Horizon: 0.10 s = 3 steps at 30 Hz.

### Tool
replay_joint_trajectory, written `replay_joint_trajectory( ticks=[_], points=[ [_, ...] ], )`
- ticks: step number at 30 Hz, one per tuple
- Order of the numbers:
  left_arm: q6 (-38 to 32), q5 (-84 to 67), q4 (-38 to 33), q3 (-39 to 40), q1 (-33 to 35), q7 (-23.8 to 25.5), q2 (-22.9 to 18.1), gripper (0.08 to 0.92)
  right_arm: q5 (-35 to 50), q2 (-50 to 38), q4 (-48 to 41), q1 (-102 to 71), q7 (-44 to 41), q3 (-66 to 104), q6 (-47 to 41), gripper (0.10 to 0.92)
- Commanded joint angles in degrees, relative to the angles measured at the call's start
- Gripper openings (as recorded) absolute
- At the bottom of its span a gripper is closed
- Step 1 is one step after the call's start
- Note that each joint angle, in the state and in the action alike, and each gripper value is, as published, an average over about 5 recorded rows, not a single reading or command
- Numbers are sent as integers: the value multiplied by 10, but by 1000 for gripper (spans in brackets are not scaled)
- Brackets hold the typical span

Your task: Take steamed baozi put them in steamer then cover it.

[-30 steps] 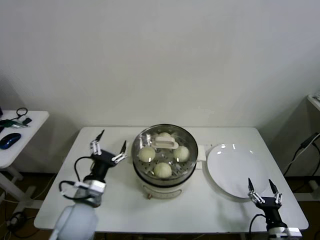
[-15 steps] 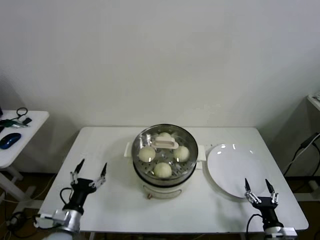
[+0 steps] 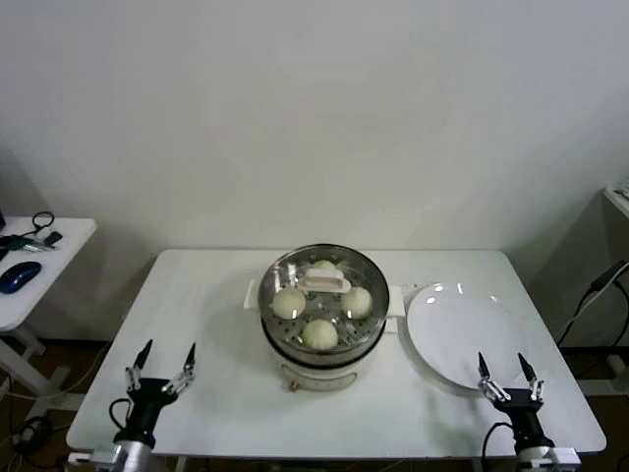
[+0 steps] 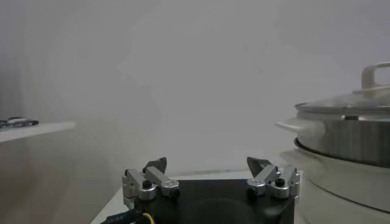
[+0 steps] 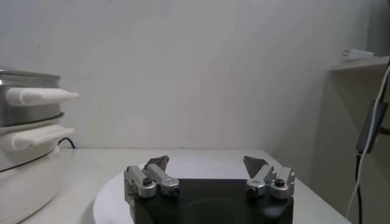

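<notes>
Left gripper (image 3: 159,364): pulled back from steamer (image 3: 322,324) to table's front edge, open, empty.
Right gripper (image 3: 506,376): parked, open, empty.
Cover (image 3: 319,285): on; 4 baozi (image 3: 320,334) inside, task looks complete.

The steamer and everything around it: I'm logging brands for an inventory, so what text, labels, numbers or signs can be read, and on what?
None can be read in any view.
steamer: the white base has a small reddish mark low on its front, too small to read.
cover: no text visible.
plate: plain white.
left gripper and right gripper: open, no markings legible.
</notes>
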Motion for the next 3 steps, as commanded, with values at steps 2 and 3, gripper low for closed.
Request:
replay_joint_trajectory(
  ticks=[2, 3],
  points=[
    [-27, -18, 20, -5, 10, 3, -3, 823, -1, 0, 0, 0, 0, -1, 0, 823],
    [-27, -18, 20, -5, 10, 3, -3, 823, -1, 0, 0, 0, 0, -1, 0, 823]
  ],
)
